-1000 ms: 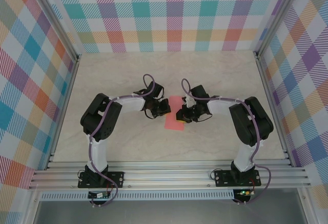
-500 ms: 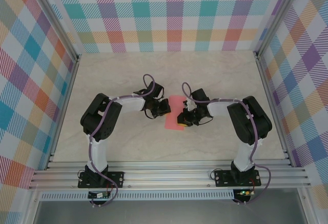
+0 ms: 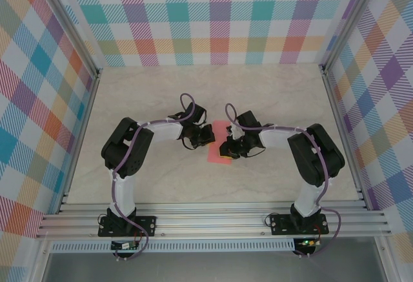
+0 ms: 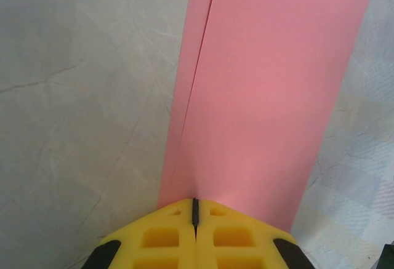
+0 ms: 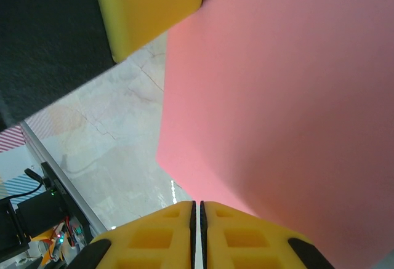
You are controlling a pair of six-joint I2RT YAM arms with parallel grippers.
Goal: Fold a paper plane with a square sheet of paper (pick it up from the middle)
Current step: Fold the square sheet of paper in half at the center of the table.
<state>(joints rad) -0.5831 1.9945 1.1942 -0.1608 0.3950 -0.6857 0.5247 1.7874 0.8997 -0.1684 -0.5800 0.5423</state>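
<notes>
Fingers (image 4: 163, 238) of the left gripper (image 4: 195, 202) pinch the square sheet of paper (image 4: 265, 96), folded double; the right gripper (image 5: 197, 204) is slightly open over the paper. We see it spanning btwn both, long axis near-to-far — so neither arm's nearer.

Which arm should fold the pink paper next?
Probably right: the right end effector is slightly open over the square sheet of paper where it lifts off the table; the left end effector anchors the other side.

square sheet of paper (image 3: 217, 155) | salmon-pink, folded double | centre of table (image 3: 161, 95)
</notes>
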